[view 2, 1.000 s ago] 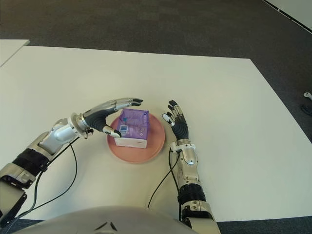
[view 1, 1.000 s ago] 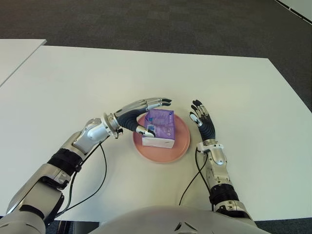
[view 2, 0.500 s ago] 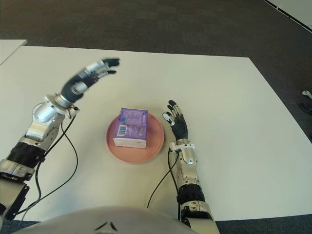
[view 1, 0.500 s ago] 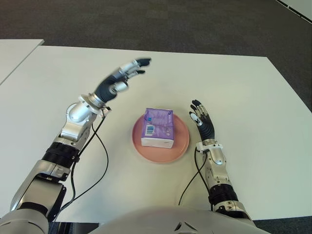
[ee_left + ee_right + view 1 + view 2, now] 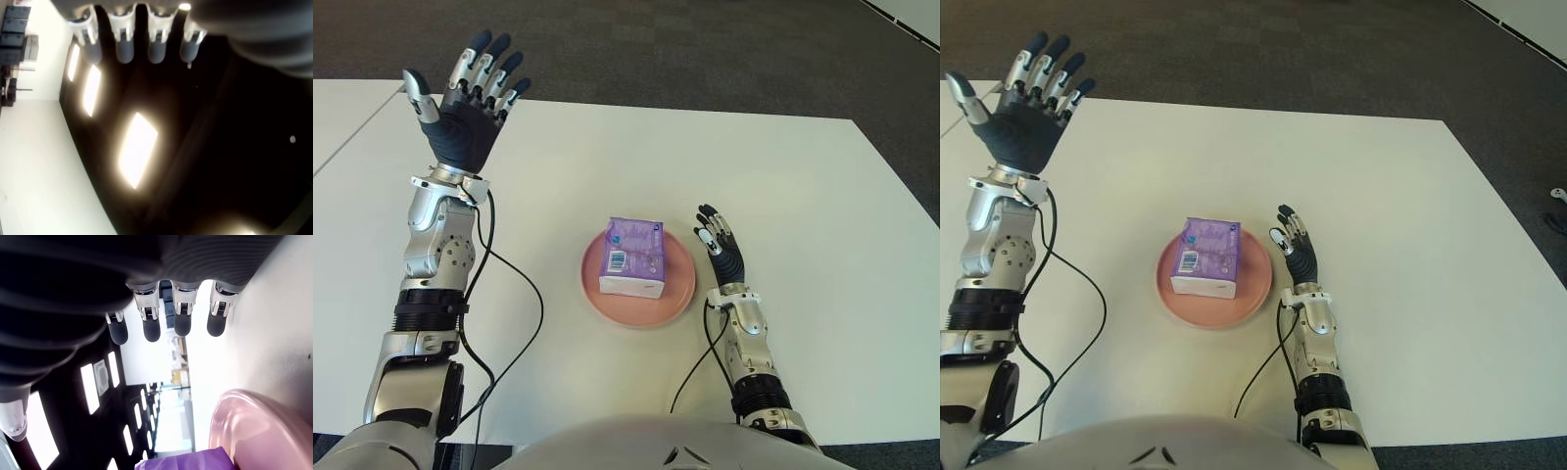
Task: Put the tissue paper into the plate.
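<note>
Where the head camera looks down on the white worktop (image 5: 803, 196), the purple tissue paper pack (image 5: 632, 257) lies in the pink plate (image 5: 677, 294). The left robot hand (image 5: 462, 103) is raised, fingers spread, holding nothing. The right robot hand (image 5: 722, 249) stands just right of the plate, fingers extended and empty. Its wrist view shows straight fingers (image 5: 151, 323) near the plate rim.

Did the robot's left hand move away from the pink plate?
Yes. The left hand rose from beside the round pink plate toward the table's far left corner, fingers spread.
</note>
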Tool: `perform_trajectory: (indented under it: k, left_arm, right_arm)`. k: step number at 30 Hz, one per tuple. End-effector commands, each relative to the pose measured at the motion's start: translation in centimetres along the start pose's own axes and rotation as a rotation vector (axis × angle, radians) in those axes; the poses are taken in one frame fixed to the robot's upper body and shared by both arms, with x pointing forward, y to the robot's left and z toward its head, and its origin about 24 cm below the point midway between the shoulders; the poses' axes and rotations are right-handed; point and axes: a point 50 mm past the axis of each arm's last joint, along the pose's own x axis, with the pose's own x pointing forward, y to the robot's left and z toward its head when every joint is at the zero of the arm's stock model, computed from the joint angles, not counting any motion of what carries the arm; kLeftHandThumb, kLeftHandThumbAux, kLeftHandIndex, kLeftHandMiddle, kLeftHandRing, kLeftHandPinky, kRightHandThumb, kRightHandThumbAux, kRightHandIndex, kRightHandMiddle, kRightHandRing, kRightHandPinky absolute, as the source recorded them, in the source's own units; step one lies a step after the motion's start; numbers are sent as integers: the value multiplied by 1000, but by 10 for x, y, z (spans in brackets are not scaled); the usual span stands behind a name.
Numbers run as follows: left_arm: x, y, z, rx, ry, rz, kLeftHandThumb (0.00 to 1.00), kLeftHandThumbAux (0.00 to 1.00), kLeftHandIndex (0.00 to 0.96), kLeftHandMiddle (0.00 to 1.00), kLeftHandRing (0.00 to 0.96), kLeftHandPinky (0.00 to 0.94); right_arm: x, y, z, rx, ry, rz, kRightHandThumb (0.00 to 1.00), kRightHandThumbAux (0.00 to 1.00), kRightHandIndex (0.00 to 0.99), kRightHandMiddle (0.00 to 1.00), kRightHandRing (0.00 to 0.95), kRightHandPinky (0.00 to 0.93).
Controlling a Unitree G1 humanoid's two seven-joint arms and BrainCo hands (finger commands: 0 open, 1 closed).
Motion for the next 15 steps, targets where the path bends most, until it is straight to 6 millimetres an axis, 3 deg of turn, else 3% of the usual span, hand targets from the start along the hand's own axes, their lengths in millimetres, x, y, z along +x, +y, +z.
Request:
perform_trajectory:
  k: [1,6,15]
  left_arm:
    - [-12,9,-25,-41,87,107,138,122,5,0,0,0]
    - [-30,9,-51,21,172,172,119,135,64,0,0,0]
    - [-75,-4,-93,176,359,273,21,203,29,0,0,0]
  right_arm:
    - [-22,-3,-30,47,161,-36,534,497,105,108,49,27]
    - [-22,-2,-31,42,165,-34,526,511,102,110,53,28]
    - [-23,-1,-31,29,163,-35,527,514,99,104,46,23]
